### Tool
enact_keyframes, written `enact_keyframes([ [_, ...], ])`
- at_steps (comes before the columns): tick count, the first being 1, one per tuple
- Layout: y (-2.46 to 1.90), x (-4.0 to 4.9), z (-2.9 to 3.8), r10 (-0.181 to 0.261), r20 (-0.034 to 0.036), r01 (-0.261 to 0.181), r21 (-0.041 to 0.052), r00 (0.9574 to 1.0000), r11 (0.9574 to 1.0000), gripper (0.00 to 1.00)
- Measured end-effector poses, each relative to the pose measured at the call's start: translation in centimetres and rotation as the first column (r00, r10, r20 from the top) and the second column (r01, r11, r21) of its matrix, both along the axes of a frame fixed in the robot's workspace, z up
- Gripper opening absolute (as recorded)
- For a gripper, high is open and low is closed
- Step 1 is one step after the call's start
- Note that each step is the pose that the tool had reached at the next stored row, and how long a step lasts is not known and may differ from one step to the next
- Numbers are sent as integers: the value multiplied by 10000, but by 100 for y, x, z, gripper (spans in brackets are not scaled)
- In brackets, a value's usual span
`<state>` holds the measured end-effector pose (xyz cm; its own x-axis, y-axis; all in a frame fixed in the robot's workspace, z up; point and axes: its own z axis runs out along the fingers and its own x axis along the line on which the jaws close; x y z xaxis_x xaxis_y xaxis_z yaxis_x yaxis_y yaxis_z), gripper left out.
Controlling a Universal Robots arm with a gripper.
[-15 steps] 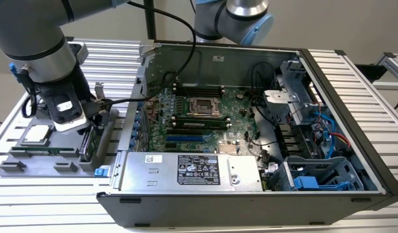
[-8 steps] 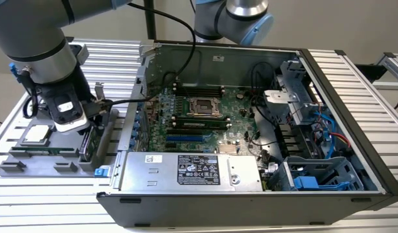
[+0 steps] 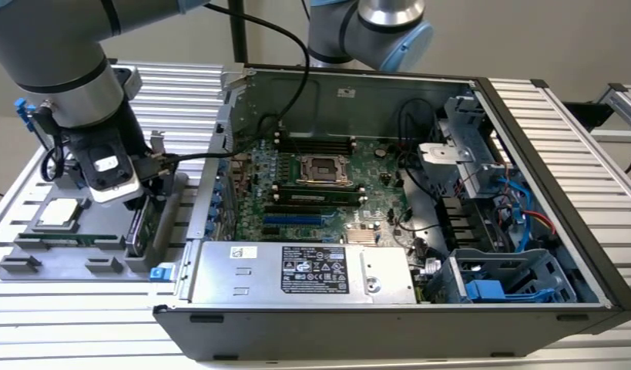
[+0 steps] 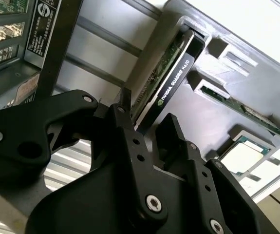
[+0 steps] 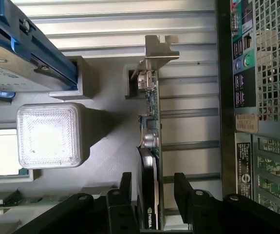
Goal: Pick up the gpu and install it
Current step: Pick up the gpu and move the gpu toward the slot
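The gpu [image 3: 140, 227] stands on edge in a slot of the grey holder tray [image 3: 48, 262], at the exterior view's left of the open computer case [image 3: 521, 154]. In the first wrist view the gpu [image 5: 152, 122] shows its green board, black shroud and silver end bracket. My gripper [image 3: 133, 206] hangs directly over it. In both wrist views the black fingers [image 5: 126, 195] [image 4: 125, 131] stand one on each side of the card [image 4: 176, 68], with a small gap on both faces. The gripper [image 5: 153, 190] [image 4: 147, 114] is open around the card.
The tray also holds a CPU [image 3: 58, 212], a RAM stick [image 3: 68, 237] and a hard drive with blue rails [image 5: 13, 53]. The case's rear panel [image 5: 261, 73] stands close beside the card. Inside the case lie the motherboard [image 3: 315, 185] and power supply [image 3: 294, 270].
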<state>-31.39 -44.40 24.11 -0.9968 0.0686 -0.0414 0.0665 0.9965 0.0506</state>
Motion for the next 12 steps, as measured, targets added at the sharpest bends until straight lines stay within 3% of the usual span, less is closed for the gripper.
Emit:
enact_keyframes([
  [12, 9, -7, -25, 0, -1, 0, -1, 10000, 10000, 100],
])
